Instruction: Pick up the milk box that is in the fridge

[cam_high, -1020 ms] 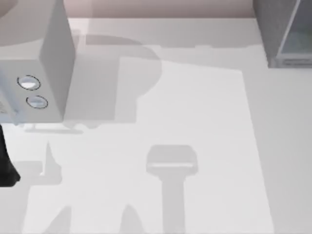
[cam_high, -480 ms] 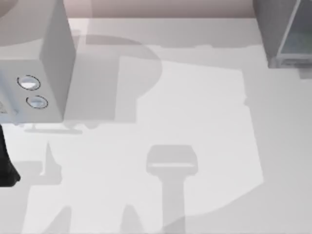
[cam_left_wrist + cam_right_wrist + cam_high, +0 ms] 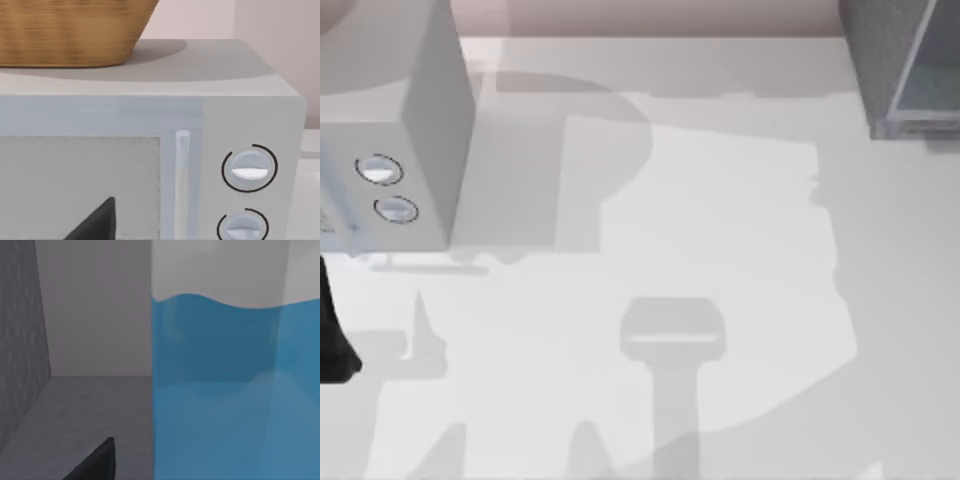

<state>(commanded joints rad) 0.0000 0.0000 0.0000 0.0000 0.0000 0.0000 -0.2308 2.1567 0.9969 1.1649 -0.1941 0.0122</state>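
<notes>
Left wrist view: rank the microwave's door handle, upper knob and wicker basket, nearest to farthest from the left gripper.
1. Door handle, right by the left gripper.
2. Upper knob, on the panel past the handle.
3. Wicker basket, up on the microwave top.

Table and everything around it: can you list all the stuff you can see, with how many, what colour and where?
milk box: one, bright blue with white top, inside the fridge, close before the right wrist camera
fridge: one, grey with pale bluish panel, far right of the table
box with two round knobs: one, light grey, left side of the table
basket: one, brown woven, on top of the knobbed box
table: one, white
left arm: dark, at the table's left edge, before the knobbed box
right end effector: dark finger inside the fridge beside the milk box
</notes>
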